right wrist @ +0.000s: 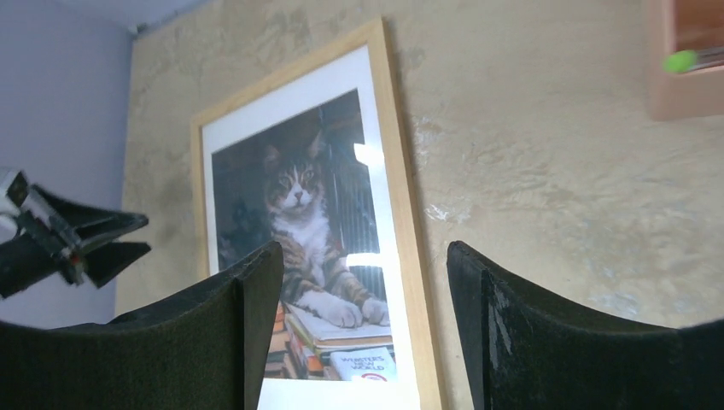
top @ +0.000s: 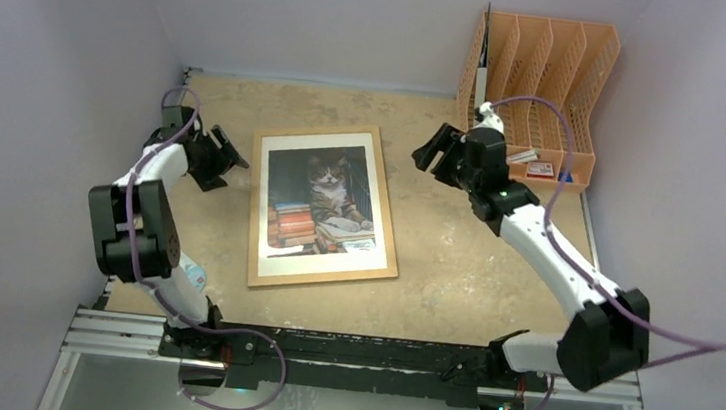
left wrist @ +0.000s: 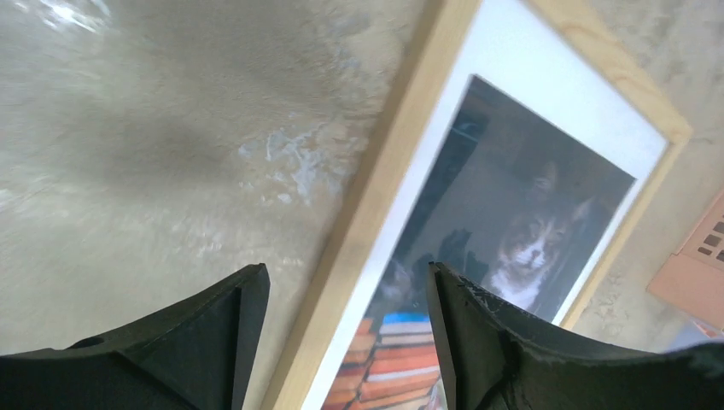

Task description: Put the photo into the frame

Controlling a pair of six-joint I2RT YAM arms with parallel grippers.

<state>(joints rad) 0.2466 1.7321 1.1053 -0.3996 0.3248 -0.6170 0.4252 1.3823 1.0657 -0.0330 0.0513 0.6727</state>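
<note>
— Centre of picture: photo [top: 324, 201] sits inside frame [top: 257, 210], flat on table [top: 454, 259]. Pincers?
— Left gripper [top: 225, 162], right gripper [top: 432, 157] both released, empty, flanking it. Risk: a low swing could clip the border, skewing it.

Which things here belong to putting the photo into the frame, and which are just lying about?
Belong to the job:
the photo, showing inside the mat
the frame
left gripper and right gripper, both open

Just lying about:
orange file organiser, far right
small items in its base, too small to identify
</note>
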